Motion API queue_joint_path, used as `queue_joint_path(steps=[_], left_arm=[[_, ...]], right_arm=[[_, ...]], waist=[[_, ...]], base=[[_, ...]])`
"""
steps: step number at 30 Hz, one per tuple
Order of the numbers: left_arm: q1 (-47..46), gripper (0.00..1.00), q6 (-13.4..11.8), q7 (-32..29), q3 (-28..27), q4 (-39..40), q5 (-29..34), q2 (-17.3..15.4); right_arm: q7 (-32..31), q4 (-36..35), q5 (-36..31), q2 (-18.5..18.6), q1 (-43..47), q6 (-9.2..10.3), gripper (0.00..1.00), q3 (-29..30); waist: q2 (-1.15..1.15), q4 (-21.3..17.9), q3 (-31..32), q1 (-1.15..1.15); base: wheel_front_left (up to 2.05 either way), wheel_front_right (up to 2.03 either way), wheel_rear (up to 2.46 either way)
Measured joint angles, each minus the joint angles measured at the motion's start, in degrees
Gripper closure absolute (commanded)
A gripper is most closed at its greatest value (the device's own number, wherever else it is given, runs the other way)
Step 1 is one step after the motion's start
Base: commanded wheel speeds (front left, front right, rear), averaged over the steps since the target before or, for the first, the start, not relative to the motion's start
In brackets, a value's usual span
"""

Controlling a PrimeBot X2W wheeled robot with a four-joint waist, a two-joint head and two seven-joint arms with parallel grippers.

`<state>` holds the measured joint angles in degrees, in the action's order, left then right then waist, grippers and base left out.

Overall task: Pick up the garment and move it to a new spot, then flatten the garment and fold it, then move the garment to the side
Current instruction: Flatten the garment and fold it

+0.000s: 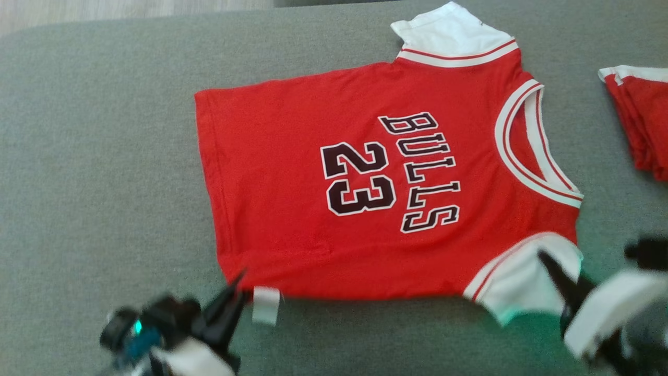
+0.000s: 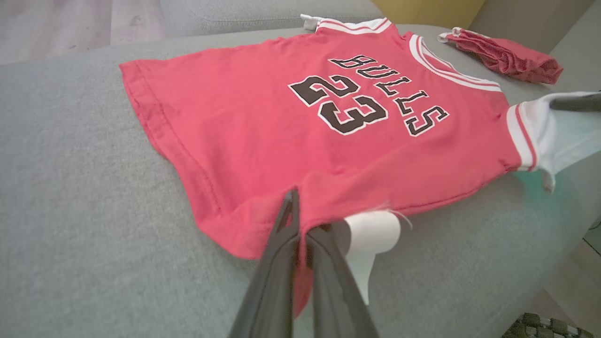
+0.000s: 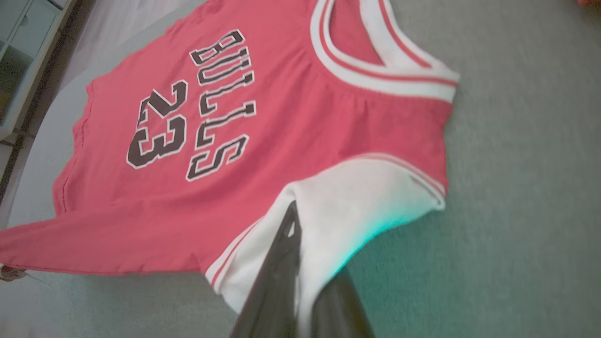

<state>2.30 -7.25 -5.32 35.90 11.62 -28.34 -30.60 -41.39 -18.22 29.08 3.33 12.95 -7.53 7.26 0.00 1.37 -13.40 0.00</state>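
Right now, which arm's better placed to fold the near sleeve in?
Right. The right gripper is shut on that white sleeve; the left gripper pinches the hem corner by the tag.

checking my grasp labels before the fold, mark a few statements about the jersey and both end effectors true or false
1. The jersey lies spread out with its print facing up. True.
2. The left end effector hangs open over the print. False: it is shut on the hem beside the white tag.
3. The right end effector is shut on the white sleeve. True.
4. The jersey is the one garment on the grey cushion. False: a second red garment lies apart from it, at the head view's right edge.
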Motion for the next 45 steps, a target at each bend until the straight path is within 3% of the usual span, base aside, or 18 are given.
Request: queue_joint_path(steps=[6, 10, 11, 12, 13, 14, 15, 16, 17, 18, 19, 25, 33, 45], left_arm=[[-9.27, 1.00, 4.83, -9.84, -0.86, 0.03, -6.48, -0.59], [-17.30, 1.00, 7.50, -15.16, -1.03, -4.24, -10.42, 0.09], [-18.69, 1.00, 7.88, -15.79, -0.99, -5.36, -10.57, 0.47], [-20.01, 1.00, 8.32, -16.41, -0.94, -6.57, -10.60, 1.02], [-21.14, 1.00, 8.57, -17.00, -0.91, -7.78, -11.05, 1.72], [-22.06, 0.85, 8.48, -17.28, -1.03, -9.05, -11.92, 2.70], [-22.76, 0.78, 8.26, -17.30, -1.05, -10.32, -12.55, 3.64], [-23.36, 0.77, 8.28, -17.39, -0.88, -11.35, -12.43, 4.09], [-23.76, 0.65, 8.24, -17.37, -0.83, -12.30, -12.05, 4.15], [-24.04, 0.40, 8.14, -17.26, -0.97, -13.25, -11.85, 4.16], [-24.13, 0.00, 7.82, -17.17, -1.11, -13.79, -11.85, 4.11], [-20.63, 0.00, 5.91, -14.17, -3.45, -11.11, -12.20, 2.78], [-11.33, 0.00, 2.14, -13.18, -4.43, -2.63, -14.05, 1.59], [-15.41, 0.00, 2.70, -13.26, -3.03, -6.97, -13.94, 3.74]], right_arm=[[-12.50, 0.70, 0.01, 5.99, -13.56, 0.00, 1.00, -1.37], [-16.99, 4.72, -0.76, 8.09, -23.85, 0.00, 1.00, -2.27], [-17.20, 5.71, -1.36, 8.70, -25.64, 0.00, 0.93, -2.88], [-17.18, 6.80, -1.77, 8.95, -27.37, 0.00, 0.65, -3.19], [-16.93, 7.89, -2.21, 9.23, -28.84, 0.00, 0.21, -3.67], [-16.21, 8.88, -2.70, 9.54, -30.08, 0.00, 0.00, -4.17], [-15.30, 10.09, -3.09, 9.55, -31.24, 0.00, 0.00, -4.39], [-14.16, 11.20, -3.42, 9.46, -32.18, 0.00, 0.00, -4.41], [-12.56, 12.18, -3.94, 9.35, -32.96, 0.00, 0.00, -4.33], [-10.85, 13.19, -4.46, 9.05, -33.65, 0.00, 0.00, -4.01], [-9.60, 14.02, -4.77, 8.70, -34.15, 0.00, 0.00, -3.90], [-4.04, 13.33, -4.55, 9.10, -31.89, 0.00, 0.00, -4.74], [-1.48, 11.37, -8.17, 14.44, -21.82, 0.00, 0.00, -3.54], [-1.88, 16.03, -10.45, 15.84, -26.35, 0.00, 0.00, -6.91]], waist=[[0.00, 0.60, -1.69, 0.01], [0.00, 1.33, -3.94, 0.01], [0.00, 1.46, -4.43, 0.01], [0.00, 1.58, -4.90, 0.01], [0.00, 1.70, -5.32, 0.01], [0.00, 1.81, -5.69, 0.02], [0.00, 1.91, -6.02, 0.02], [0.00, 1.96, -6.32, 0.02], [0.00, 1.94, -6.57, 0.02], [0.00, 1.86, -6.70, 0.02], [0.00, 1.72, -6.74, 0.02], [0.00, 0.83, -5.71, 0.00], [0.00, 0.27, -6.62, -0.01], [0.00, 0.97, -10.69, 0.01]], base=[[0.00, 0.00, 0.00], [0.00, 0.00, 0.00], [0.00, 0.00, 0.00], [0.00, 0.00, 0.00], [0.00, 0.00, 0.00], [0.00, 0.00, 0.00], [0.00, 0.00, 0.00], [0.00, 0.00, 0.00], [0.00, 0.00, 0.00], [0.00, 0.00, 0.00], [0.00, 0.00, 0.00], [0.00, 0.00, 0.00], [0.00, 0.00, 0.00], [0.00, 0.00, 0.00]])
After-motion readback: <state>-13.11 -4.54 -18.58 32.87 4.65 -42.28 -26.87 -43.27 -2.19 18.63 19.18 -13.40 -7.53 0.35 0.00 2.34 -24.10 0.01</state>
